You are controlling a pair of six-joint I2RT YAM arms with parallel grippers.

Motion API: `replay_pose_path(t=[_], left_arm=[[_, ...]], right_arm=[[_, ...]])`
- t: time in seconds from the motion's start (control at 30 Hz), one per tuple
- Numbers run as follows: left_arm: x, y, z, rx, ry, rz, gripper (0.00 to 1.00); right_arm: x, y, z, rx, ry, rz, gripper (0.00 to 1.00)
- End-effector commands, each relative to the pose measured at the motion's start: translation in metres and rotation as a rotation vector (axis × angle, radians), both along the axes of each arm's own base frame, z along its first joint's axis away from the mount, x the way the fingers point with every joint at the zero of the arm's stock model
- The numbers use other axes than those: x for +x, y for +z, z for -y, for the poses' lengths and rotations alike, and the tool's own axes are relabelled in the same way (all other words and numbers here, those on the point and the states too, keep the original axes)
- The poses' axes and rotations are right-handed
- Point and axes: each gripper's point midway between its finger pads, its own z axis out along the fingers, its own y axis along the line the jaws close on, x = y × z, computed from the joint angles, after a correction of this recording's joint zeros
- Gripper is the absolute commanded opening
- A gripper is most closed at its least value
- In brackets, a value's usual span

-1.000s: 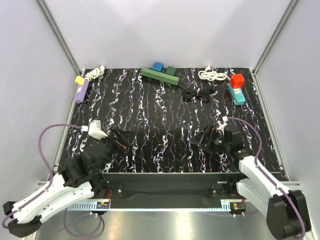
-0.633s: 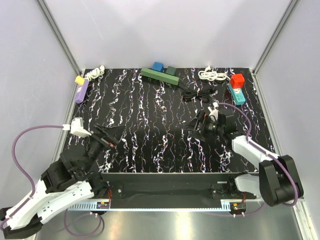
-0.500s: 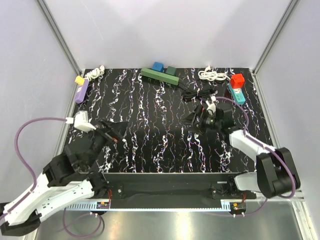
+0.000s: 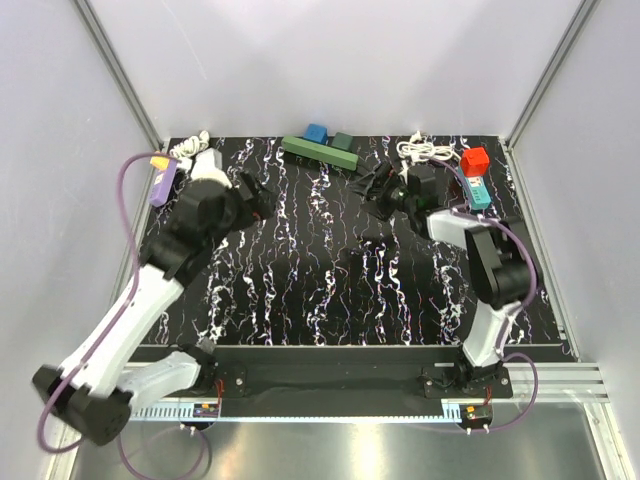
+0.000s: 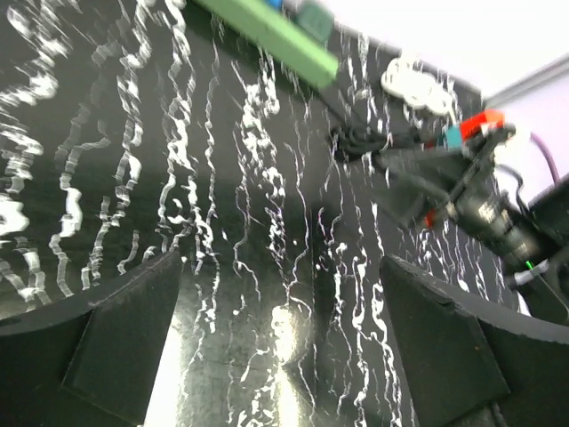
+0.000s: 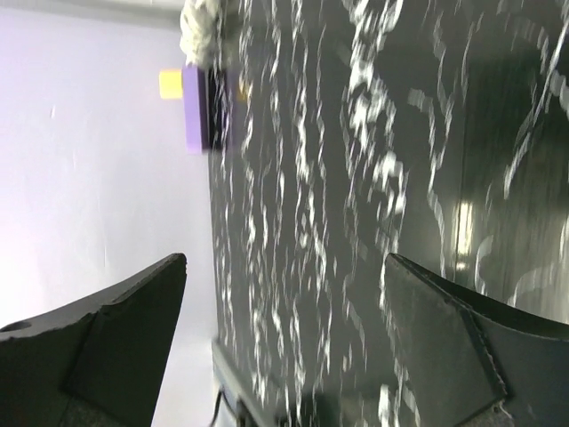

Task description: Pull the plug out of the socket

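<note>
left hand [image 4: 258,198] and right hand [image 4: 375,195] both gape empty, the right one just short of the green socket strip [image 4: 320,153] at twelve o'clock on the desk [image 4: 300,290]; best pin the strip, grip the blue plug [image 4: 316,131] squarely, pull straight.

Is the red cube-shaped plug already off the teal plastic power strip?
No: the red plug sits on the far end of the teal strip.
</note>
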Motion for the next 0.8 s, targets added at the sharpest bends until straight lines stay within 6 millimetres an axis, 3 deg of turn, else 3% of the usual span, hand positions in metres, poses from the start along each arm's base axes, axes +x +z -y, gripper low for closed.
replay_pose_path(t=[0.0,0.07,0.13,0.17,0.2,0.27,0.3,0.37,0.43,0.47,0.63,0.67,0.7,0.77], left_arm=[[0.03,-0.003,0.036,-0.092,-0.188,-0.037,0.98],[0.048,-0.003,0.04,-0.095,-0.19,-0.043,0.96],[0.074,-0.022,0.038,-0.072,-0.168,-0.085,0.92],[0.083,-0.015,0.039,-0.078,-0.171,-0.074,0.91],[0.099,-0.025,0.036,-0.083,-0.158,-0.092,0.89],[0.116,-0.034,0.035,-0.124,-0.16,-0.112,0.88],[0.127,-0.033,0.023,-0.159,-0.121,-0.105,0.87],[0.135,-0.047,0.009,-0.166,-0.073,-0.126,0.87],[0.14,-0.061,-0.018,-0.149,-0.001,-0.159,0.87],[0.139,-0.067,-0.027,-0.145,0.014,-0.177,0.87],[0.145,-0.085,-0.11,-0.134,0.183,-0.166,0.9],[0.145,-0.087,-0.121,-0.142,0.194,-0.168,0.91],[0.146,-0.093,-0.145,-0.14,0.236,-0.175,0.91],[0.146,-0.105,-0.16,-0.145,0.249,-0.203,0.94]], right_arm=[[0.057,0.013,-0.003,0.019,-0.099,0.098,0.99],[0.077,0.008,-0.004,0.008,-0.126,0.121,0.99],[0.1,0.01,-0.007,-0.004,-0.108,0.176,0.99],[0.102,0.01,-0.013,-0.005,-0.063,0.196,0.99],[0.105,0.013,-0.016,-0.034,-0.025,0.271,1.0],[0.094,0.012,-0.023,-0.051,0.056,0.354,1.0],[0.086,0.006,-0.023,-0.049,0.082,0.385,1.0],[0.078,0.0,-0.016,-0.052,0.101,0.388,1.0],[0.062,-0.003,-0.014,-0.043,0.133,0.42,1.0],[0.056,-0.001,-0.013,-0.033,0.136,0.438,1.0],[0.034,0.026,-0.027,0.152,0.253,0.619,1.0],[0.032,0.016,-0.03,0.202,0.273,0.59,1.0],[0.032,0.03,-0.031,0.233,0.293,0.67,1.0],[0.03,0.017,-0.035,0.274,0.328,0.628,1.0]])
